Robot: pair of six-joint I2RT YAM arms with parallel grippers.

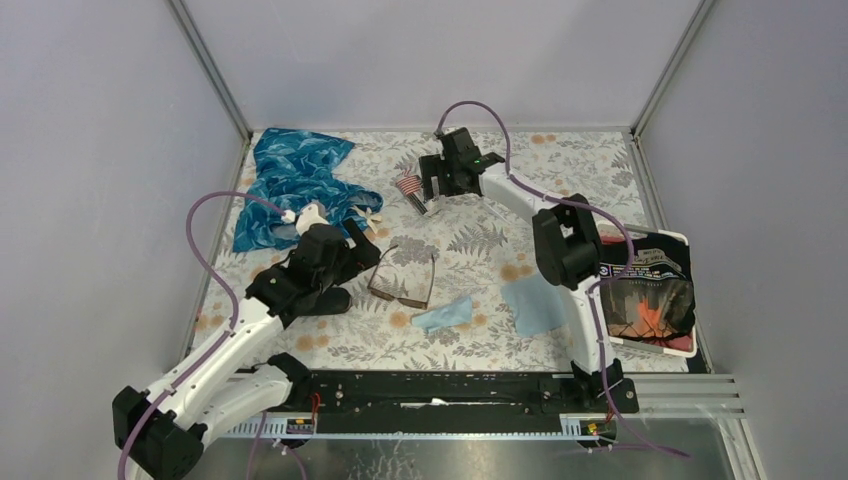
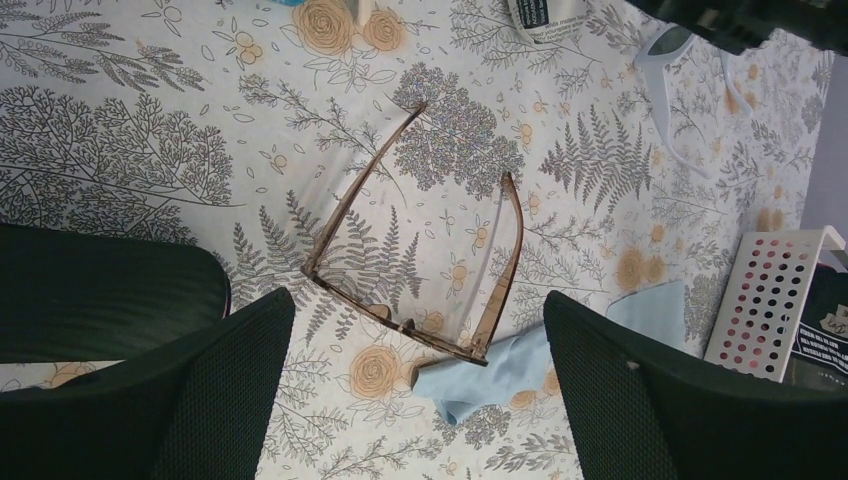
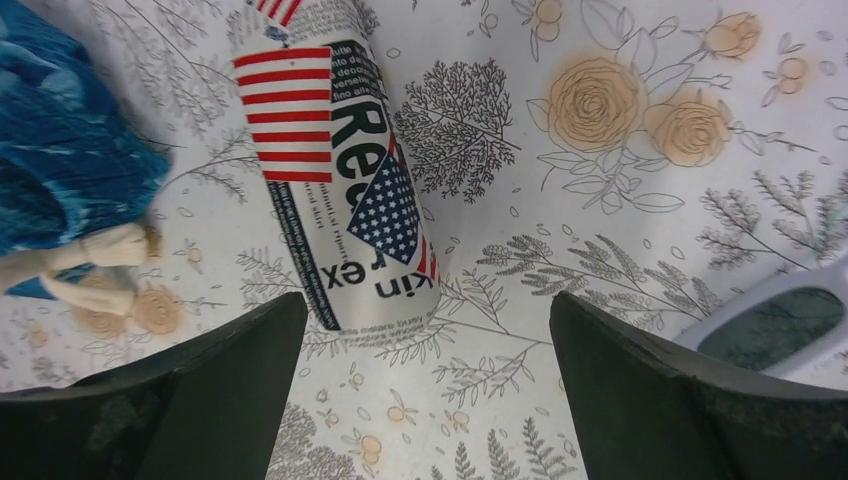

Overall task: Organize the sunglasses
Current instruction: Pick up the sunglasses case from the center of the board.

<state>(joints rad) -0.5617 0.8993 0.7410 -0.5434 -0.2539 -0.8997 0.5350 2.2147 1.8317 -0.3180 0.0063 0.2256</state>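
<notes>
Jaws wide on both of your grippers, nothing held.
Your left gripper [image 2: 418, 305] hangs over the sunglasses [image 2: 395, 322], unfolded mid-table; a light-blue cloth [image 2: 520, 365] lies just beside their front and a black case [image 2: 100, 290] to their left. The right gripper [image 3: 425, 300] hangs over a flag-print can [image 3: 340, 170] — open tablecloth [image 1: 560, 160] beyond.

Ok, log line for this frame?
left gripper open, near sunglasses | right gripper open, near flag-print tube | sunglasses unfolded, ungrasped

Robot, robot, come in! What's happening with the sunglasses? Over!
Left gripper, right gripper open, empty. Brown-tinted squarish sunglasses unfolded on floral table, untouched. Light blue cloth beside frame corner.
</notes>
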